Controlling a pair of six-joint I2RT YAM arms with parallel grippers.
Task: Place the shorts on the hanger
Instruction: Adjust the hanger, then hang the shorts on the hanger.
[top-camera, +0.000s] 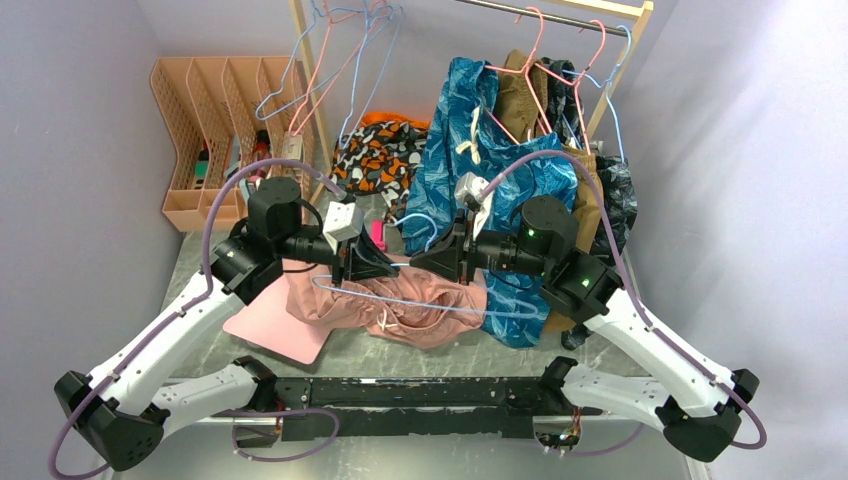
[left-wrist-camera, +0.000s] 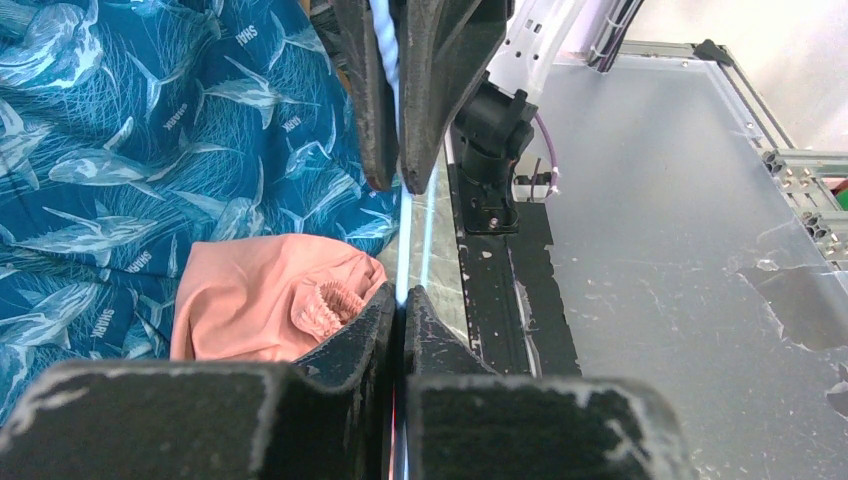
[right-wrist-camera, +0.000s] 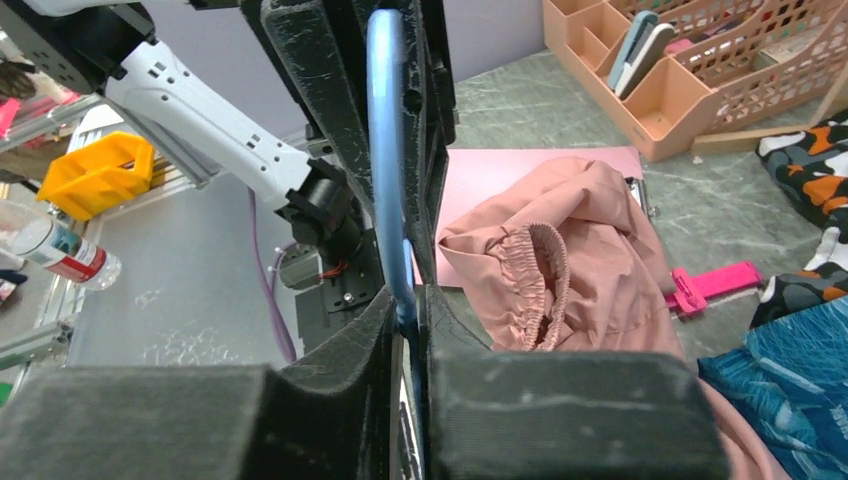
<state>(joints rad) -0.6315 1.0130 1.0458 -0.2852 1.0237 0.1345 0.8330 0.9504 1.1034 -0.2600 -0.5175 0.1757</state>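
Here, thin wire hanger (right-wrist-camera: 385, 150), gathered pink shorts (right-wrist-camera: 590, 250)

Matt cloth shorts (right-wrist-camera: 600, 230); smooth, perhaps coated wire hanger (right-wrist-camera: 385, 150)

1. Our left gripper (left-wrist-camera: 400, 240) fills the middle of the frame, its dark jaws pressed almost together.
2. Between them we see the thin light-blue wire of the hanger (left-wrist-camera: 405, 262), pinched and running straight up the gap.
3. Below the jaws lie the salmon shorts (left-wrist-camera: 255, 310), bunched up, their gathered waistband (left-wrist-camera: 330, 305) well clear of the fingers.
4. Behind the shorts we see a blue shark-print garment (left-wrist-camera: 150, 140) covering that whole side.
5. On the other side we see the scuffed grey table (left-wrist-camera: 650, 220), a black rail (left-wrist-camera: 505, 290) along it, and a white-and-black arm segment (left-wrist-camera: 495, 120) with a purple cable (left-wrist-camera: 548, 150).
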